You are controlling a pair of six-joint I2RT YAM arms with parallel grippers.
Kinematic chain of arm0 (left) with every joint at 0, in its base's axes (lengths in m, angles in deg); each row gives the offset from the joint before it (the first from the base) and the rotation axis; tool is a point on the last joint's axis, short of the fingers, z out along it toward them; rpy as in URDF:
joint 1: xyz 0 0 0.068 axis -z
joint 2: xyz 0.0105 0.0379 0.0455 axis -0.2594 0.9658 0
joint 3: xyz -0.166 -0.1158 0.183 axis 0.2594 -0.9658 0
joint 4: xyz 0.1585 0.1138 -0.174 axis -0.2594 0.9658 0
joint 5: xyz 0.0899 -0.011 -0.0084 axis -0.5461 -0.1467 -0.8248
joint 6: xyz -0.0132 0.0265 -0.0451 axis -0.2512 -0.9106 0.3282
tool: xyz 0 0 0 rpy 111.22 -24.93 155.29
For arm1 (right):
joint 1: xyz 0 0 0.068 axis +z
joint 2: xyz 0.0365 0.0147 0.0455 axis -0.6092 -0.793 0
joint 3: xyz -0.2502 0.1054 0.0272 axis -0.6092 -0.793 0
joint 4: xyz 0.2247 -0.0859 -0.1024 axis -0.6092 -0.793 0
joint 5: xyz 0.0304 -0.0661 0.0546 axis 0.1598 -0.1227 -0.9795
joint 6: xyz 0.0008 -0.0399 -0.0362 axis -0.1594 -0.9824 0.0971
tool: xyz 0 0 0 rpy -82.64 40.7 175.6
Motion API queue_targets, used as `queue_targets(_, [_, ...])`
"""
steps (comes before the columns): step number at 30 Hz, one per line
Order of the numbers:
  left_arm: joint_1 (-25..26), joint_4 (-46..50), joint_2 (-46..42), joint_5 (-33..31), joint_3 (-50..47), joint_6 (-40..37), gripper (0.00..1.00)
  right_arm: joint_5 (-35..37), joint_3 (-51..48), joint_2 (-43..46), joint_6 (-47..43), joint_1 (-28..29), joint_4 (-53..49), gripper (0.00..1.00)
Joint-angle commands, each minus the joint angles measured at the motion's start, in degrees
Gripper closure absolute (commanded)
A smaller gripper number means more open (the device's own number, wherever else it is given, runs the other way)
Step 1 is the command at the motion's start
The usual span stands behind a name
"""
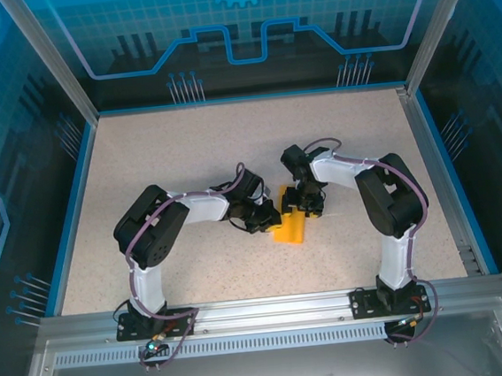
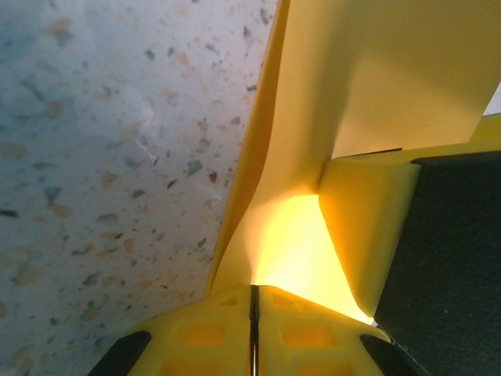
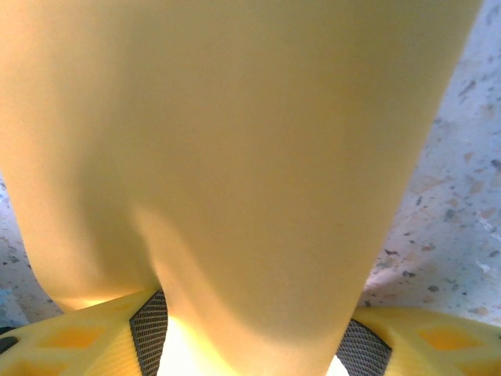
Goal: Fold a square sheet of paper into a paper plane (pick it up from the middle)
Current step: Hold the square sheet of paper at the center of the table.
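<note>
- The folded sheet of paper (image 1: 291, 230), orange-yellow, sits just right of the table's (image 1: 167, 151) middle and nearer the near edge than the far one. It is well clear of all four corners.
- The left gripper (image 1: 267, 217) meets the sheet from the left and the right gripper (image 1: 304, 205) stands at its far end. The two are almost touching.
- In the left wrist view the left gripper's (image 2: 253, 291) jaws are pressed together with only a thin dark seam between them. The paper (image 2: 376, 70) spreads out behind both fingertips, and I see no pinch there.
- Its left edge runs as a raised fold, up and away over the speckled surface (image 2: 102, 157).
- A yellow finger (image 2: 368, 227) of the right gripper, with a black part beside it, butts against the paper on the right.
- In the right wrist view the right gripper's (image 3: 250, 345) jaws stand apart, and the paper (image 3: 235, 141) bows across the gap and reaches both mesh pads (image 3: 149, 329). I cannot tell whether they squeeze it.
- Bare table (image 3: 454, 204) shows past the sheet's right edge.
- There is open room along the far edge under the blue rim (image 1: 247, 99), and toward both side edges.
</note>
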Motion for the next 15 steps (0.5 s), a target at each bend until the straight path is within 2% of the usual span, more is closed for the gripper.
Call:
queue_targets(1, [0.9, 6.0, -0.3, -3.9, 1.2, -2.1, 0.9, -2.2, -6.7, -12.8, -0.2, 2.6, 10.1, 0.35])
queue_targets(9, [1.2, 12.6, 1.7, -6.9, 2.6, -4.7, 0.9, -3.2, -7.0, -10.1, 0.1, 2.5, 10.7, 0.35])
queue_targets(15, [1.1, 14.4, 3.3, -7.7, 2.3, -5.0, 0.91, -4.0, -9.1, 2.6, 2.6, 0.4, 12.1, 0.33])
